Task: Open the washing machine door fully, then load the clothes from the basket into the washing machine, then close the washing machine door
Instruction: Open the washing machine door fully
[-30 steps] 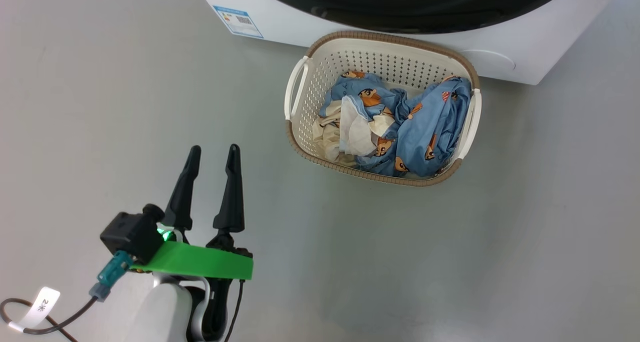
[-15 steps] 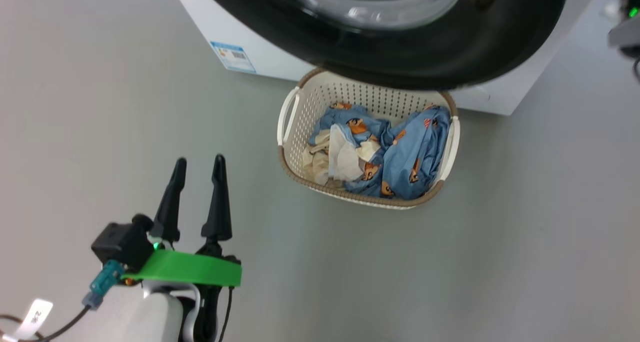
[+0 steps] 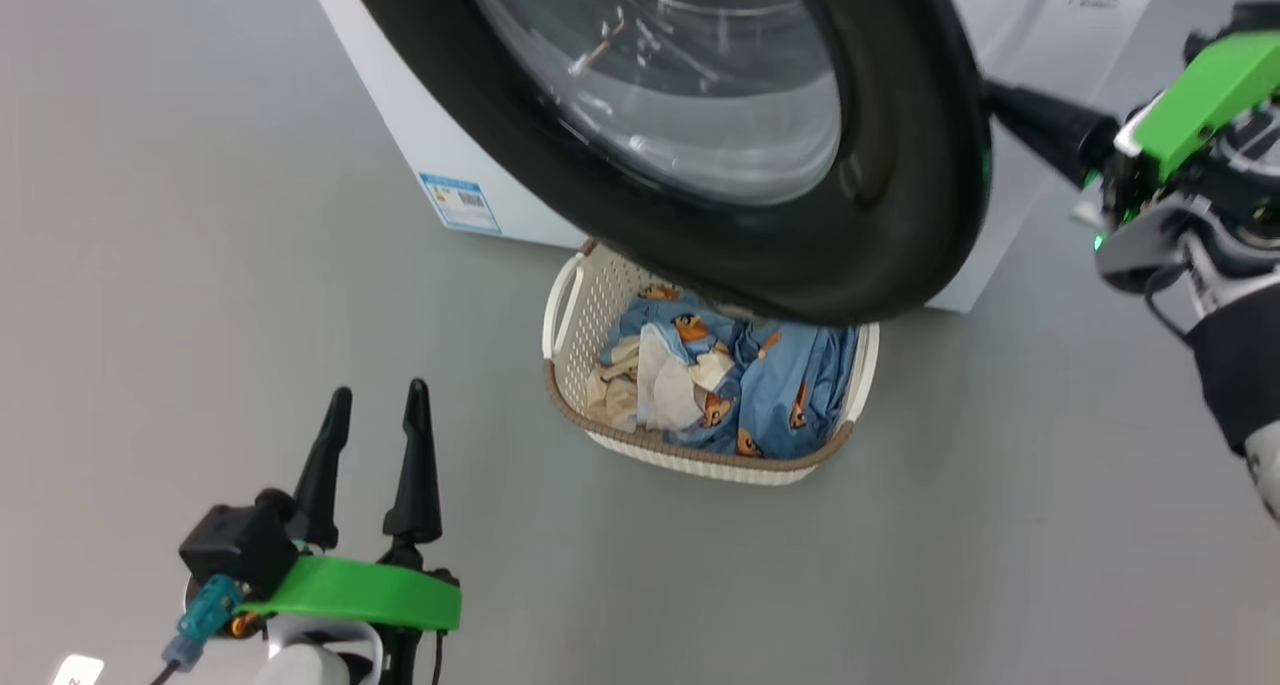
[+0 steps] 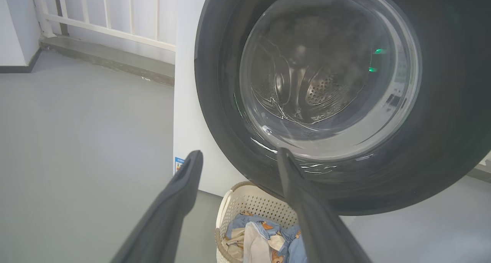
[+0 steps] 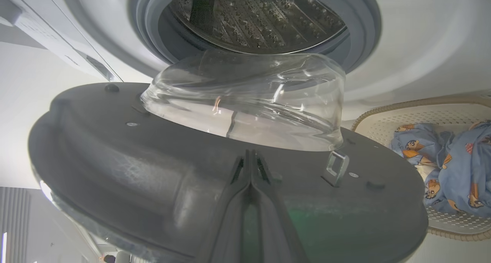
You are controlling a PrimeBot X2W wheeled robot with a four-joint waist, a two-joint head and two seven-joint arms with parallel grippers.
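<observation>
The washing machine (image 3: 1050, 25) stands at the top of the head view. Its glossy black washing machine door (image 3: 900, 165) hangs partly swung out over the basket (image 3: 570, 295). The light-blue bear-print clothes (image 3: 760, 395) lie in the basket. My right gripper (image 3: 1000, 100) reaches behind the door's right edge. In the right wrist view, the right gripper (image 5: 251, 155) is shut, tips against the door's inner face (image 5: 115, 159) below the glass bowl (image 5: 249, 98). My left gripper (image 3: 378, 390) hovers open over the floor, left of the basket, holding nothing.
The steel drum (image 5: 253, 17) and grey gasket (image 5: 360, 32) show behind the door. A metal latch hook (image 5: 336, 167) sticks up from the door's inner face. A blue label (image 3: 460, 203) marks the machine's front. A white railing (image 4: 103, 21) runs along the far wall. Grey floor lies all around.
The head camera has tilted up. The door has swung further out over the basket, and my right gripper has come into view behind its right edge. The left gripper stays open.
</observation>
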